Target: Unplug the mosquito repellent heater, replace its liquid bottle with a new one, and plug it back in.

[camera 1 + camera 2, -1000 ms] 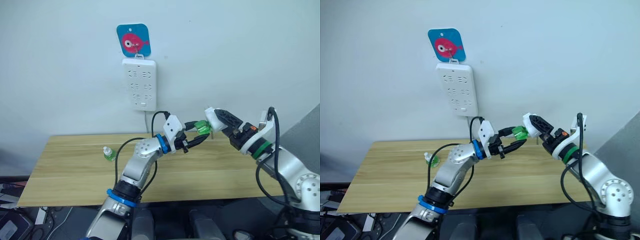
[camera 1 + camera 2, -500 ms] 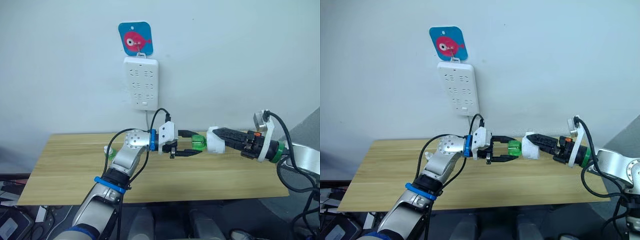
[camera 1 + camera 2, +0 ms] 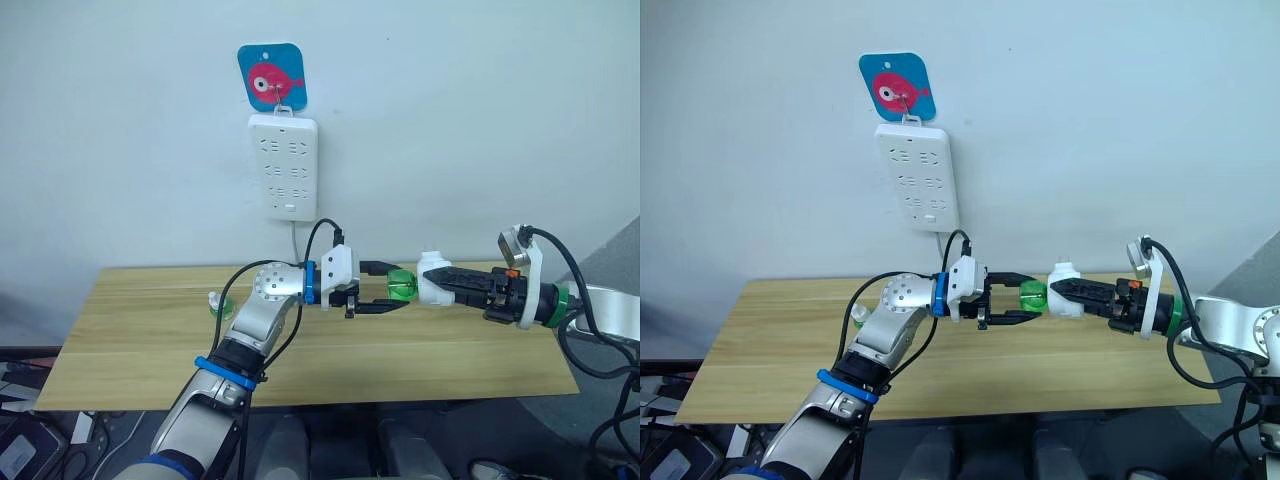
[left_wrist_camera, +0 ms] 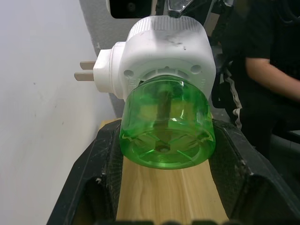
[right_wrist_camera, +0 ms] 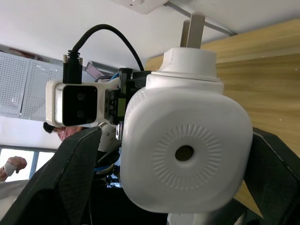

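Levelled now, right end effector (image 3: 432, 279) grips the heater (image 3: 433, 277); left end effector (image 3: 390, 284) straddles its green bottle (image 3: 402, 283).

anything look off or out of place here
Nothing looks damaged or spilled. The heater is unplugged, held in mid-air by the right gripper, with its green bottle between the left gripper fingers. A second bottle sits on the table.

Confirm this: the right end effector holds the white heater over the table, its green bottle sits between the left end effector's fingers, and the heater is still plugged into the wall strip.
Not quite. The heater is unplugged: the left wrist view shows its prongs bare. The rest stands: the right end effector holds it, and the green bottle sits between the left end effector's fingers.
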Robot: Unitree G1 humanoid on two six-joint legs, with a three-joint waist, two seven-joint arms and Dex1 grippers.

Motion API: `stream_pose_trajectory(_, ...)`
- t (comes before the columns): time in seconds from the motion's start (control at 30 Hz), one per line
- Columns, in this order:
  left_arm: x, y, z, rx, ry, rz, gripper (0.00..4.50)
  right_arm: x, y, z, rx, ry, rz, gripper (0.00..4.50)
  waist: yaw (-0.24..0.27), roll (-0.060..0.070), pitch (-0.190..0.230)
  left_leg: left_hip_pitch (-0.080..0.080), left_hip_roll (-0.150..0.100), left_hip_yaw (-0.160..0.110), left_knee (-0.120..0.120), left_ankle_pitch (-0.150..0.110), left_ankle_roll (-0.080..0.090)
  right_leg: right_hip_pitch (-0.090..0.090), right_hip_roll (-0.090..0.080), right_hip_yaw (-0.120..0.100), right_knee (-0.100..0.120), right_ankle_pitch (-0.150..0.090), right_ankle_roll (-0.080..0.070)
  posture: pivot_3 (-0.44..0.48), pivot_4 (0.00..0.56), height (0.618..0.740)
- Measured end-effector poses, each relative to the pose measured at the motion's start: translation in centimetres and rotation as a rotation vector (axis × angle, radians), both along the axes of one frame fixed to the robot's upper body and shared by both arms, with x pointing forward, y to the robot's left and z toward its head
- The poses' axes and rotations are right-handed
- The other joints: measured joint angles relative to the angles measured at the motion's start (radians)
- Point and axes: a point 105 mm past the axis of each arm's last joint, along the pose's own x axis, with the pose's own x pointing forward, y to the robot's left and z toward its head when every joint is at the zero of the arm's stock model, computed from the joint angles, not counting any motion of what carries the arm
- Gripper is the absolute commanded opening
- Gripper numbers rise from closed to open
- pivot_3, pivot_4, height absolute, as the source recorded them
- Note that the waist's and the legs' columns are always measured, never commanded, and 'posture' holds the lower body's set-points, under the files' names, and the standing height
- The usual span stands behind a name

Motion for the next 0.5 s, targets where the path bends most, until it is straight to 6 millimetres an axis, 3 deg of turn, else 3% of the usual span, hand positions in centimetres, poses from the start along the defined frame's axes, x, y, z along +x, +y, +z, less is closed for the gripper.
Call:
stream_pose_trajectory(0.1,-0.2,-0.1,0.2,-0.003,-0.008,-0.006,2.26,-0.1,-0.1,0.1,0.006,0.000,0.004,2.98,-0.001,0.000,0.000,0.000,0.000,0.000,0.000,0.000,0.000,0.000,0.000,0.000,0.000,0.000,0.000,0.213,0.180,0.740)
stream_pose_trajectory(0.33,-0.3,-0.3,0.1,-0.008,0.047,-0.008,2.26,0.0,-0.2,0.4,-0.018,-0.005,0.014,2.98,-0.001,0.000,0.001,0.000,0.000,-0.001,0.000,0.000,0.000,0.000,0.000,-0.001,0.000,0.000,0.000,0.215,0.184,0.740)
stream_pose_trajectory(0.4,-0.6,-0.4,0.4,-0.018,0.242,-0.023,2.26,-0.1,-0.4,0.9,-0.029,-0.019,0.030,2.98,-0.002,0.000,0.006,0.000,0.000,-0.001,0.000,0.000,0.000,0.001,0.000,-0.001,0.000,0.000,0.000,0.224,0.184,0.740)
stream_pose_trajectory(0.5,-1.7,0.1,0.9,-0.005,0.830,-0.123,2.26,-0.7,0.0,1.6,-0.040,-0.041,0.094,2.98,-0.007,-0.004,0.016,0.000,0.001,-0.005,0.000,0.000,0.000,0.000,0.001,-0.005,0.001,0.000,0.000,0.227,0.187,0.740)
